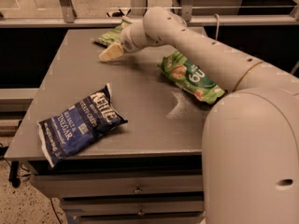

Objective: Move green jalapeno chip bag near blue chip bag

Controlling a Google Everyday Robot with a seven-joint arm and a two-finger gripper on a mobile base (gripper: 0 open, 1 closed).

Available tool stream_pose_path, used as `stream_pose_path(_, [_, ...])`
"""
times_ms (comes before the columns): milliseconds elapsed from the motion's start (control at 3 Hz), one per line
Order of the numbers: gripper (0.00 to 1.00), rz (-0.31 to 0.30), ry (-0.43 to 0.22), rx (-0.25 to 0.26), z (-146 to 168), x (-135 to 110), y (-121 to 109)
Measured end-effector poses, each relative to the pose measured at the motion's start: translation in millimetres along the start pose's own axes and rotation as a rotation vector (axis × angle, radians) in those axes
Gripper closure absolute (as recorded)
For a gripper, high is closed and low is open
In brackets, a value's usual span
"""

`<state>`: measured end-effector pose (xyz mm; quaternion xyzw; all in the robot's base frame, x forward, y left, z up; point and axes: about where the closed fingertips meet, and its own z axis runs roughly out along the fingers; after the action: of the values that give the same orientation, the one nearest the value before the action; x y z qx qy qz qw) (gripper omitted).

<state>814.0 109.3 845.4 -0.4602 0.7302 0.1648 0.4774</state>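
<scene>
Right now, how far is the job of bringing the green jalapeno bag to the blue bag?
Done: the claw is at the far side of the table, right beside the green jalapeno chip bag. In hand: the grasp; I cannot tell whether the bag is held yet. Left: the whole carry, since the blue chip bag lies far apart, at the near left corner.

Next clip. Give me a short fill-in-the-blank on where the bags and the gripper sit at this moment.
1. As the camera sees it, the blue chip bag lies at the table's front-____ corner.
2. The gripper is close to the green jalapeno chip bag, near the table's ____ edge.
3. The number of chip bags on the table is ____.

Missing words: left; far; three.
</scene>
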Motion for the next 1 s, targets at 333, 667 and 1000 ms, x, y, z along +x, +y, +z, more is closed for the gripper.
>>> stream_pose_path(333, [0.41, 0.009, 0.000, 0.015, 3.9, 2.6, -4.5])
stream_pose_path(667, [0.64, 0.018, -0.001, 0.019, 5.7, 6.3, -5.2])
stream_pose_path(1000, [0.87, 0.013, -0.020, 0.022, -0.5, 0.6, -5.1])
